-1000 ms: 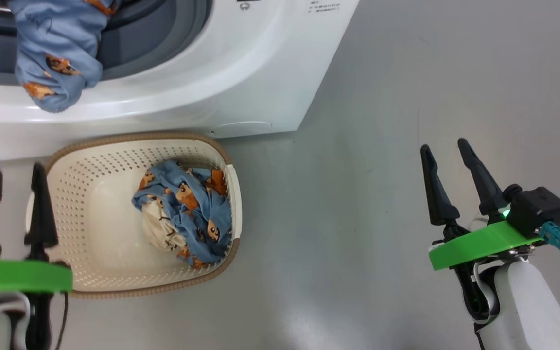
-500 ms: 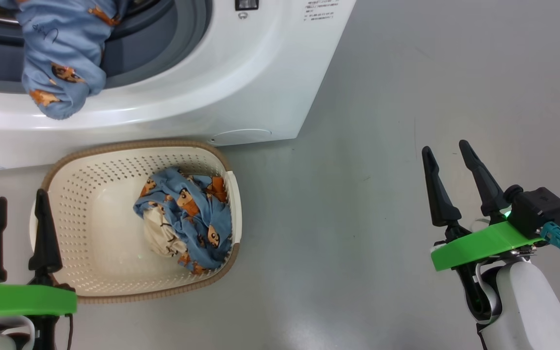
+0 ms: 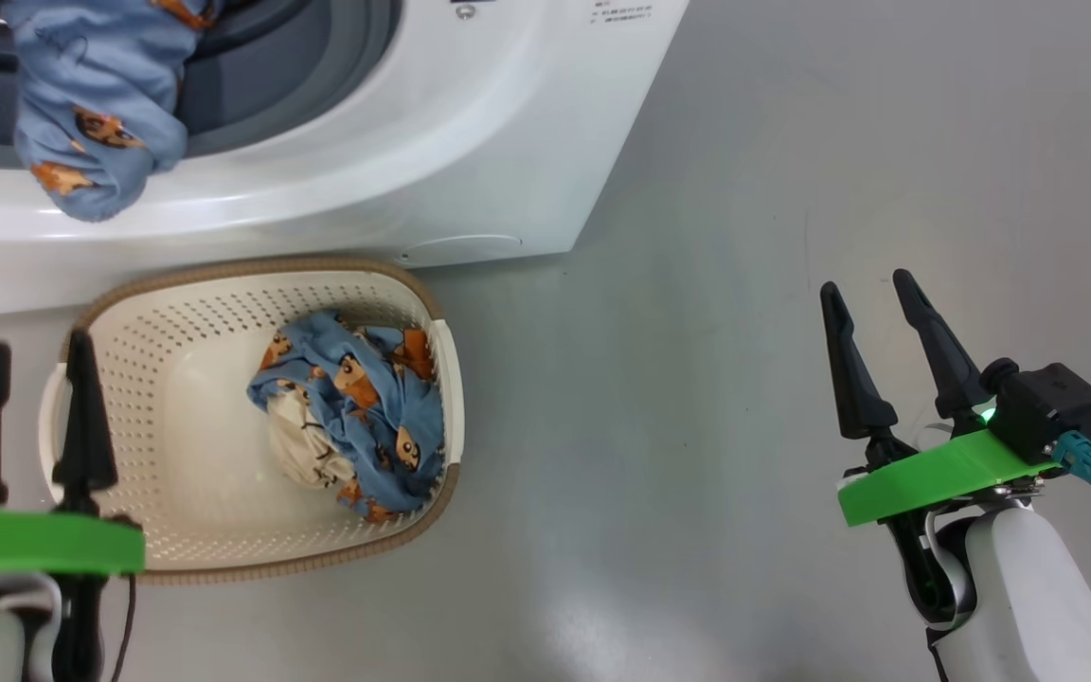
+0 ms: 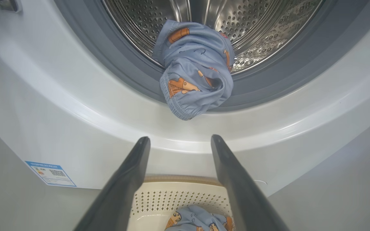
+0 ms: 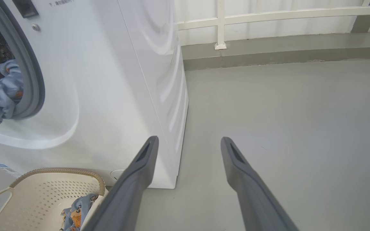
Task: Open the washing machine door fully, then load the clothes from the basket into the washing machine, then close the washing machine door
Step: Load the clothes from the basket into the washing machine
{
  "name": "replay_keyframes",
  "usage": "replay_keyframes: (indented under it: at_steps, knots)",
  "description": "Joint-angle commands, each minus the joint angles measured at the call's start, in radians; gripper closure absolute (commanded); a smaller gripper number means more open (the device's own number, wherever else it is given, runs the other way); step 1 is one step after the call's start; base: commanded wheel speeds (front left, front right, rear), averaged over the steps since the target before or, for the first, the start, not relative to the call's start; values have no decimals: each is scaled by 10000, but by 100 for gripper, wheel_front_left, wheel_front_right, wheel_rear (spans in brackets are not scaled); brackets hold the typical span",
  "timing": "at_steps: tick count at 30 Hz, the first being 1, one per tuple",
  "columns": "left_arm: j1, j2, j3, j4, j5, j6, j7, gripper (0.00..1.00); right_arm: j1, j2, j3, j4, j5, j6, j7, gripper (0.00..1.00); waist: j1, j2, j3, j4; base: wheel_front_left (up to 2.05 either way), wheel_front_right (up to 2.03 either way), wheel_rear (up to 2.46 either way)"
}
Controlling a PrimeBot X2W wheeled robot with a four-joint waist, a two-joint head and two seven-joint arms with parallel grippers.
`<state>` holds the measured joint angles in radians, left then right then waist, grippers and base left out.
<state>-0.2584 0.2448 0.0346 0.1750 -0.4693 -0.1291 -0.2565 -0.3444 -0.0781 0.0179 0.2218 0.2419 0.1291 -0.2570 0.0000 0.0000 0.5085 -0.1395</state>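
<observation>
Garment (image 4: 194,73) hangs from washing machine (image 3: 470,142) mouth; clothes (image 3: 347,407) lie in basket (image 3: 176,455). Left gripper (image 3: 39,341) and right gripper (image 3: 865,281) spread, empty.

Domestic laundry corner, seemingly on a balcony or utility terrace: a white front-loading washing machine (image 3: 470,142) stands directly on a smooth grey floor (image 3: 792,189), its perforated steel drum (image 4: 262,22) open at the top of the left wrist view. A cream plastic basket (image 3: 186,332) of cartoon-printed clothes (image 3: 366,398) sits on the floor just beside the machine's foot, lower left of the head view. Across the top of the right wrist view, a white railing (image 5: 284,14) runs above a low grey kerb (image 5: 268,53). A blue label (image 4: 50,173) marks the machine's lower corner.
</observation>
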Motion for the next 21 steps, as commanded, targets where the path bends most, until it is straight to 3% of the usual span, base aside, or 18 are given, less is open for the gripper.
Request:
replay_keyframes:
  at_steps: [1, 21]
  knots:
    - [-293, 416, 241, -84, -66, -15, -53, 0, 177, 31, 224, -257, 71, 16, -48, 0, 0, 0, 93, -33, 0, 0, 0]
    - [-3851, 1664, -1283, 2602, -609, -15, -53, 0, -322, 219, 368, -358, 57, 16, -48, 0, 0, 0, 1019, -458, 0, 0, 0]
